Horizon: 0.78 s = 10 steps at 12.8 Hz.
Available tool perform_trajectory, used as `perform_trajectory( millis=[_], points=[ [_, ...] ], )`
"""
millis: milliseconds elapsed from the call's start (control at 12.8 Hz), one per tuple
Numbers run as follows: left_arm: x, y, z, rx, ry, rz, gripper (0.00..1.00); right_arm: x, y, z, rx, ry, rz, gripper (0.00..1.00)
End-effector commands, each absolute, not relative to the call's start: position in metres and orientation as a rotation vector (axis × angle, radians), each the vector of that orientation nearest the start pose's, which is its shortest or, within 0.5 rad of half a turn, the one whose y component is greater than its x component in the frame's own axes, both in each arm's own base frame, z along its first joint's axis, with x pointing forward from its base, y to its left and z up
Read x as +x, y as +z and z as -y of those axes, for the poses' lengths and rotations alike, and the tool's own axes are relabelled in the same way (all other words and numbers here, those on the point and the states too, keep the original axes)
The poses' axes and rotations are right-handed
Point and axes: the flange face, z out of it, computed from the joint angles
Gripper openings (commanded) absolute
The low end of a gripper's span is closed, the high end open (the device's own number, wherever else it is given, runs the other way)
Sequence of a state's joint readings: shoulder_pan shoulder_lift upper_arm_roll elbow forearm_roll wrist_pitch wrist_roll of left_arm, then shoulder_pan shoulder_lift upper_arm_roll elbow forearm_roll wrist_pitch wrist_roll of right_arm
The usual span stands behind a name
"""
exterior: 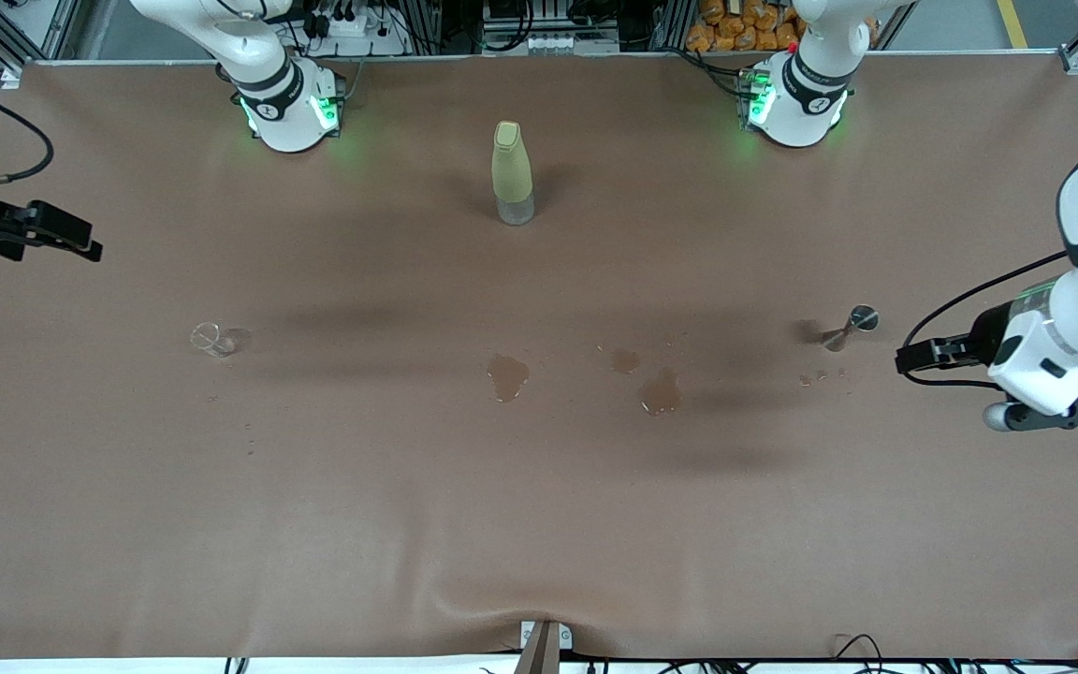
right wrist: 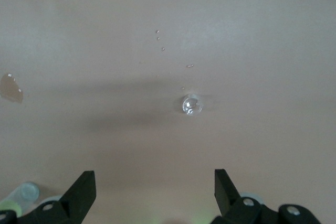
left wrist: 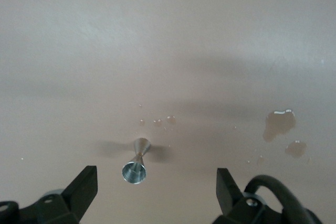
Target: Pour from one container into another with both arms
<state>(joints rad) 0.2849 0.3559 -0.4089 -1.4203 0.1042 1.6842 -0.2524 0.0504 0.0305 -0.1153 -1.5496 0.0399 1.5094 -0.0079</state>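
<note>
Front view: brown tabletop (exterior: 539, 524). An olive bottle (exterior: 510, 171) stands upright midway between the two arm bases. A steel jigger (exterior: 851, 329) stands upright toward the left arm's end; a small clear glass (exterior: 211, 339) sits toward the right arm's end. Wet patches (exterior: 508, 376) lie between them, nearer the camera than the bottle. Left gripper (exterior: 913, 359) hangs over the tabletop's edge beside the jigger; right gripper (exterior: 66, 236) hangs at the other edge.

Left wrist view: left gripper (left wrist: 156, 187) jaws spread wide, holding nothing, jigger (left wrist: 137, 161) below, standing upright.

Right wrist view: right gripper (right wrist: 155, 190) jaws equally wide, empty, glass (right wrist: 192, 104) on the tabletop well apart.
</note>
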Motion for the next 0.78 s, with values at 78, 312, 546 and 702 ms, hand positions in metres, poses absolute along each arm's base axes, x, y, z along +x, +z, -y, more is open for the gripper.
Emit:
perform_trajectory(
  millis=[78, 312, 546, 702],
  points=[
    [0.648, 0.521, 0.025, -3.112, 0.01, 0.285, 1.0, 0.556, 0.629, 0.035, -3.114, 0.02, -0.121, 1.0],
    [0.637, 0.535, 0.031, -3.129, -0.061, 0.31, 1.0, 0.547, 0.635, 0.04, -3.12, 0.05, 0.018, 1.0],
    [0.62, 0.544, 0.037, -3.131, -0.152, 0.304, 1.0, 0.544, 0.636, 0.049, -3.165, 0.075, 0.036, 1.0],
    [0.613, 0.548, 0.04, -3.132, -0.179, 0.273, 1.0, 0.539, 0.644, 0.048, -3.164, 0.047, 0.024, 1.0]
  ],
)
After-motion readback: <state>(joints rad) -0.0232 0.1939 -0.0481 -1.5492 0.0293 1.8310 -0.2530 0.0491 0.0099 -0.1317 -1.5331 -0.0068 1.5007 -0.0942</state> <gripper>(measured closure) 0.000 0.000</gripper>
